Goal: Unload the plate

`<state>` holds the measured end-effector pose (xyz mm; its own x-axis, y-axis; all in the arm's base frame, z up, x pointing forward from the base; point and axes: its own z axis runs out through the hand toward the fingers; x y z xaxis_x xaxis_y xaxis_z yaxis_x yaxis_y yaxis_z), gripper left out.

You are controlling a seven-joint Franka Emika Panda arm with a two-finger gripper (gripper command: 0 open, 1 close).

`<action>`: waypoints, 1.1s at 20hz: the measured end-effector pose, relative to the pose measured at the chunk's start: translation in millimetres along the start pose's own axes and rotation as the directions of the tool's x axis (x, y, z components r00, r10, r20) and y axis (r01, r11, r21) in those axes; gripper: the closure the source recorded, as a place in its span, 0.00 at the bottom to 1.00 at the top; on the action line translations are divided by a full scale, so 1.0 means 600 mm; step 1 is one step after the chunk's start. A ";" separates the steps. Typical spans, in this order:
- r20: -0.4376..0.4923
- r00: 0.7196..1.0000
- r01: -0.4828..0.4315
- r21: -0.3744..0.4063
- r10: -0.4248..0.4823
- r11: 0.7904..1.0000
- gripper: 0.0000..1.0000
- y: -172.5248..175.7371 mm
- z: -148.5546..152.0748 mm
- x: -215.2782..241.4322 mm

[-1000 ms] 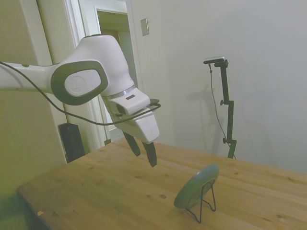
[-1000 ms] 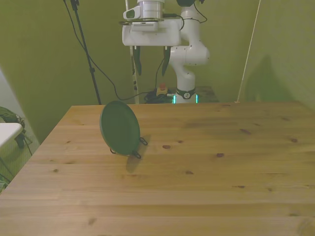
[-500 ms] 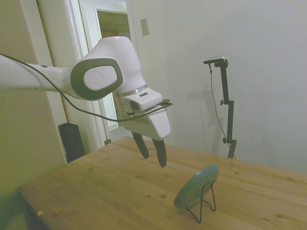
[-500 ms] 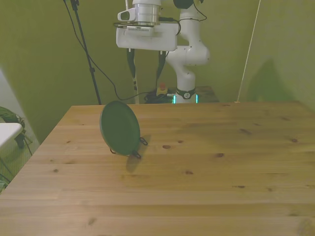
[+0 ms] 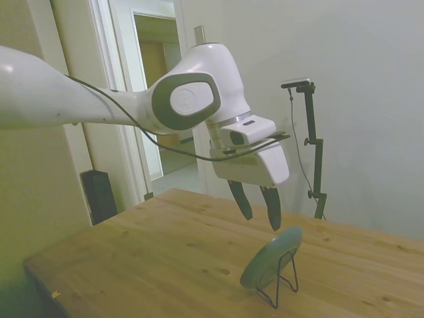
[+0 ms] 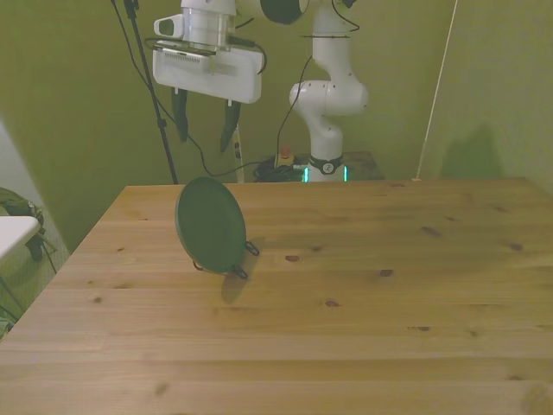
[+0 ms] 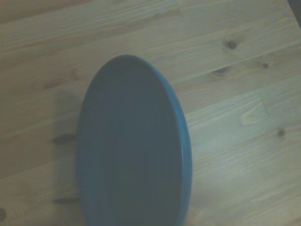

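The plate (image 5: 270, 257) (image 6: 210, 225) (image 7: 131, 150) is small, round and grey-green. It stands tilted on edge, leaning in a thin black wire stand (image 5: 283, 281) (image 6: 242, 259) on the wooden table (image 5: 152, 258) (image 6: 363, 303), toward the front view's left. My gripper (image 5: 260, 213) (image 6: 204, 131) hangs open in the air just above the plate's top rim, fingers pointing down, with nothing between them and no contact. The wrist view looks down on the plate's face from close by.
An open doorway (image 5: 159, 99) lies behind the arm in the side view. The table's edge (image 6: 86, 242) runs close to the plate at the front view's left. A white object (image 6: 13, 233) sits off the table there.
The arm has swung the gripper toward the plate, rightward in the side view and toward the front view's left. It now hangs over the plate's rim. The plate has not moved.
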<state>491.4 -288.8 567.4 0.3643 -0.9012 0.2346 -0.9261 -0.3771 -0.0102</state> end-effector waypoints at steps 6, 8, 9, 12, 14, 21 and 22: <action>-0.003 0.999 0.050 -0.049 -0.050 0.998 0.00 -0.046 0.043 -0.001; -0.005 0.998 0.061 -0.062 -0.062 0.996 0.00 -0.052 0.053 -0.003; -0.008 0.998 0.067 -0.070 -0.067 0.995 0.00 -0.053 0.057 -0.004; -0.029 0.995 0.088 -0.098 -0.092 0.991 0.00 -0.055 0.070 -0.005; -0.044 0.993 0.100 -0.102 -0.105 0.990 0.00 -0.055 0.081 -0.006; -0.071 0.990 0.116 -0.081 -0.122 0.990 1.00 -0.056 0.103 -0.014; -0.075 0.990 0.116 -0.076 -0.121 0.990 1.00 -0.055 0.102 -0.014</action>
<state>525.2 -282.1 506.4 0.4656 -0.8301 0.3068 -0.8826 -0.4613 0.0912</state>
